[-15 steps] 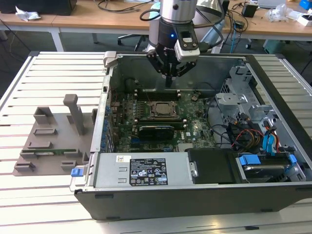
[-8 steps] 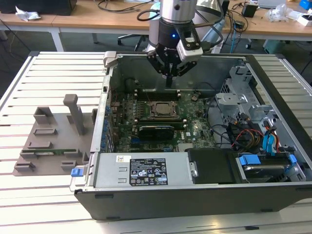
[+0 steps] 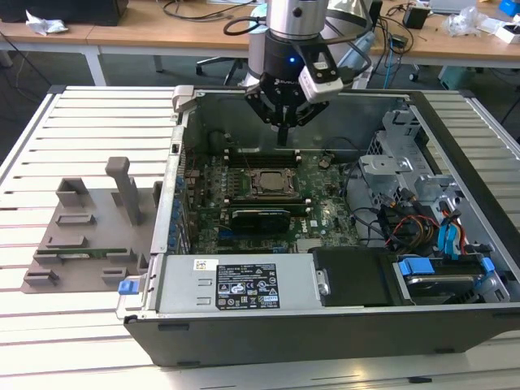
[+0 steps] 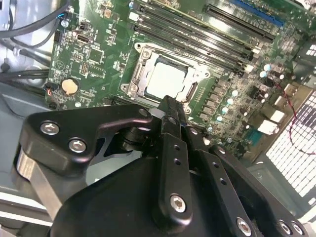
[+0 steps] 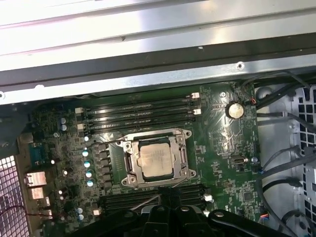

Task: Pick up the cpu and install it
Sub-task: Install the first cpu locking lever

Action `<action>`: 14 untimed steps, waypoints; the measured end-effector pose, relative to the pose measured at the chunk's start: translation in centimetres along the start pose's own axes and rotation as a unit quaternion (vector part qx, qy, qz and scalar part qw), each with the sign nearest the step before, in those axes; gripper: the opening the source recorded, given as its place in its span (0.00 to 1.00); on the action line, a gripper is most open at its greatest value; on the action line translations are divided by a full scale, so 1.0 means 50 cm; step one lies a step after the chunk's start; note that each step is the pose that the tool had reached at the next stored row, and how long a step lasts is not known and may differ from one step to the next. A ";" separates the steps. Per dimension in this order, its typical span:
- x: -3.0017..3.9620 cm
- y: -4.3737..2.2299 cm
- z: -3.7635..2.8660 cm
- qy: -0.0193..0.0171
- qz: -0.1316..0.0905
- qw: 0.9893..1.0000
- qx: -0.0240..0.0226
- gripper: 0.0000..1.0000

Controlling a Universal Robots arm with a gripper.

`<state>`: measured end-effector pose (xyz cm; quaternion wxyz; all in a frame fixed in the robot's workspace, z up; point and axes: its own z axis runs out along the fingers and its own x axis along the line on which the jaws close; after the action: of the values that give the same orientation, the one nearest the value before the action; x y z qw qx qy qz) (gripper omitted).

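Note:
The cpu point(image 3: 270, 183) lies flat inside the metal-framed socket point(image 3: 248, 185) on the green motherboard point(image 3: 325, 213), in the open computer case. Its silver-grey top plate shows in both wrist views point(image 4: 167, 79) point(image 5: 155, 160). My gripper point(image 3: 282, 136) hangs above the board, just behind the socket in the exterior view and clear of the cpu. In the second wrist view its black fingers point(image 4: 172, 112) are pressed together with nothing between them, their tips over the socket's edge.
Empty memory slots point(image 5: 140, 112) flank the socket. Case walls point(image 3: 325, 329) surround the board, with a power supply point(image 3: 236, 284) in front and a drive cage and cables point(image 3: 422, 219) at the exterior view's right. A grey fixture point(image 3: 85, 236) holding a green memory stick point(image 3: 81, 253) sits outside the case.

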<state>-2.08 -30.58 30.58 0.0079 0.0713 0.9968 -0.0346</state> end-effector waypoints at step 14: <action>0.000 0.000 0.000 -0.005 -0.069 0.998 -0.001 0.11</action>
<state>-2.07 -30.58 30.58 0.0103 0.0020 0.9994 -0.0340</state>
